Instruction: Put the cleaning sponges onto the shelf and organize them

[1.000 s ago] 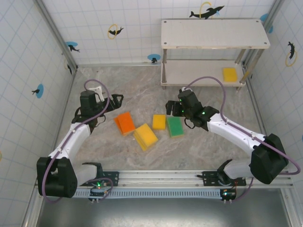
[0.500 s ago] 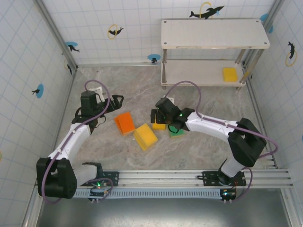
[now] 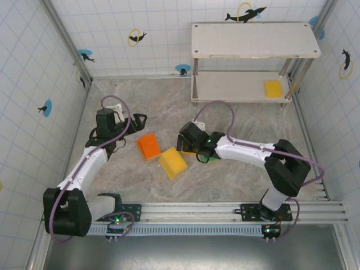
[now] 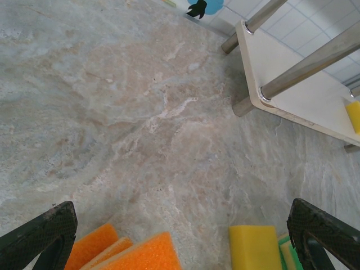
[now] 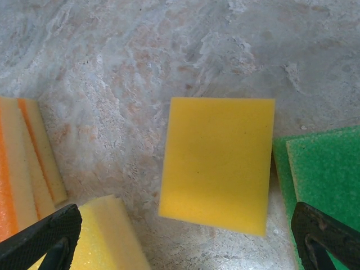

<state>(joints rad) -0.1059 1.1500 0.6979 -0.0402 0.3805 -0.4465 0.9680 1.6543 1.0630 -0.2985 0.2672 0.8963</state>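
tabletop [image 4: 140, 112]: marble-look stone pattern, smooth, low sheen. yellow sponge [image 5: 216, 163]: fine-pored foam, matt. green sponge [image 5: 323, 174]: coarser, fibrous scouring face. orange sponges [image 4: 135, 256]: same matt foam. shelf board [image 4: 292, 84]: off-white, smooth, matt; shelf legs [image 4: 309, 68]: polished silver metal. right gripper's fingers [image 5: 48, 230]: black, woven texture, matt.
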